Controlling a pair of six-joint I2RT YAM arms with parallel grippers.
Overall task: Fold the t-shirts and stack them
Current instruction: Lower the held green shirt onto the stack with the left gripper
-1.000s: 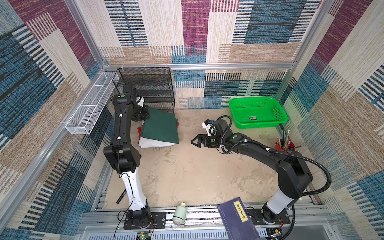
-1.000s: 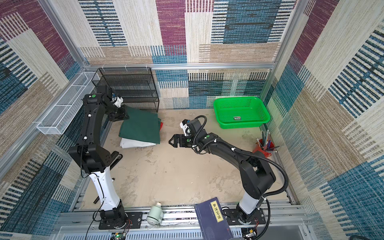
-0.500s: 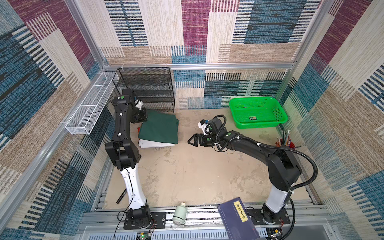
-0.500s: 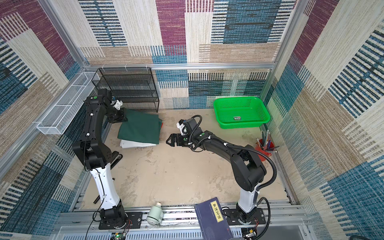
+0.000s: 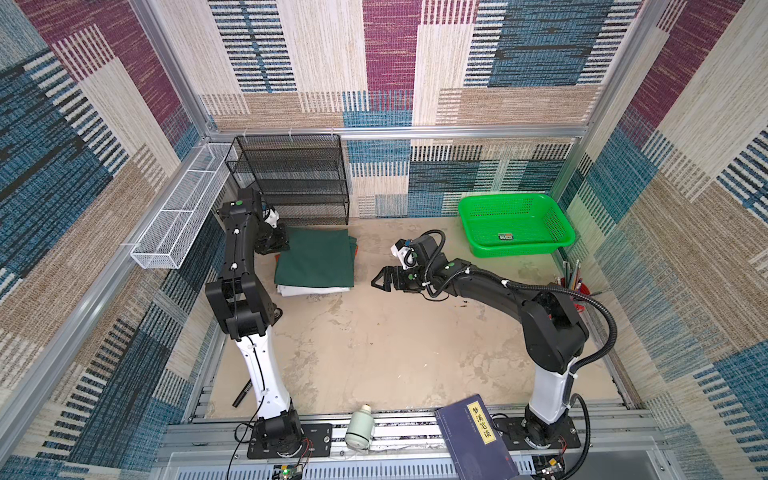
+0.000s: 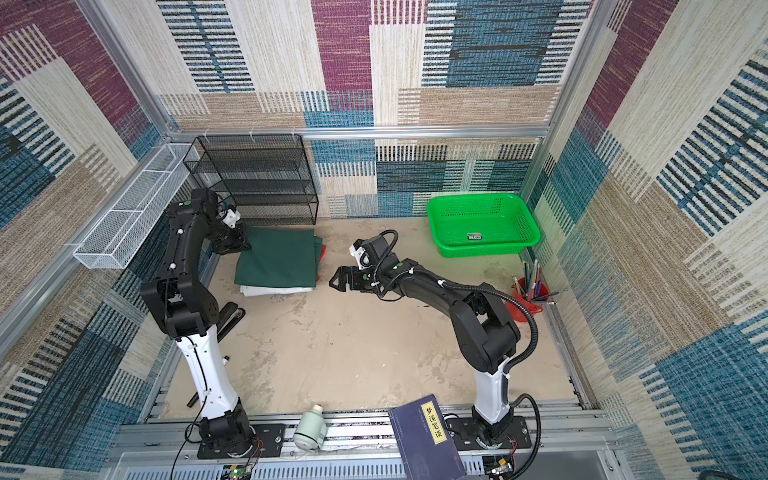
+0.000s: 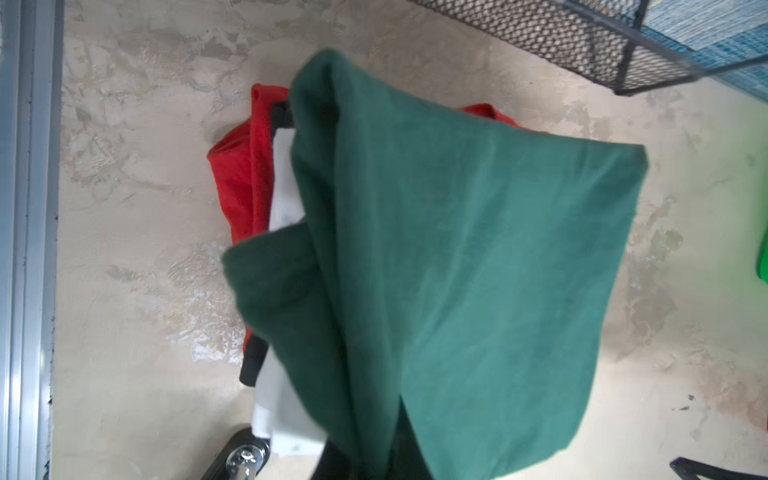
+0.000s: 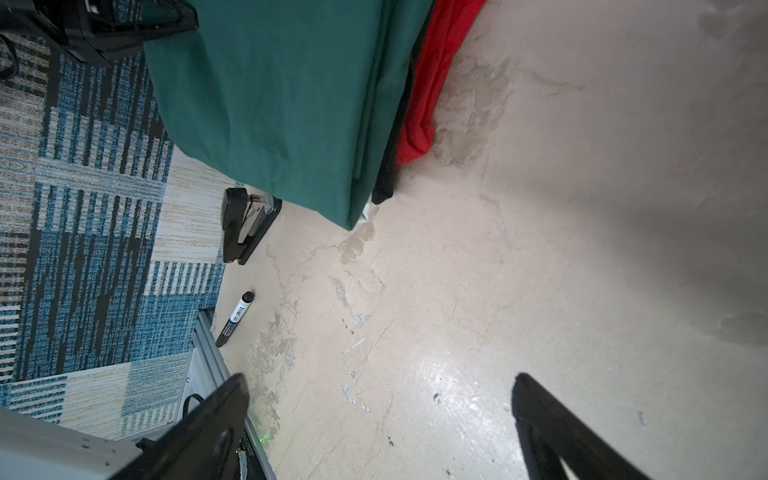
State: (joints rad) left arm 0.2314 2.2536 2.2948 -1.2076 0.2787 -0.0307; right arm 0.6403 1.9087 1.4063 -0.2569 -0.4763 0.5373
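Both top views show a dark green t-shirt (image 5: 318, 259) (image 6: 276, 259) folded on top of a white t-shirt (image 5: 311, 289) at the far left. A red t-shirt (image 6: 322, 251) peeks out at the stack's right edge and shows in the wrist views (image 7: 237, 178) (image 8: 432, 79). My left gripper (image 5: 277, 244) (image 6: 237, 245) is shut on the green shirt's far-left corner, which hangs a little above the stack (image 7: 457, 249) and covers the jaws. My right gripper (image 5: 379, 283) (image 8: 380, 378) stands open just right of the stack, holding nothing.
A black wire rack (image 5: 291, 178) stands behind the stack and a white wire basket (image 5: 178, 220) hangs on the left wall. A bright green basket (image 5: 515, 224) sits at the back right, with a red pen cup (image 6: 530, 297) nearer. A stapler (image 8: 241, 224) and a marker (image 8: 235, 320) lie near the left arm's base.
My left gripper has come down and slightly left with the green shirt's corner, so the shirt lies flatter on the stack. The open right gripper has edged left towards the stack.
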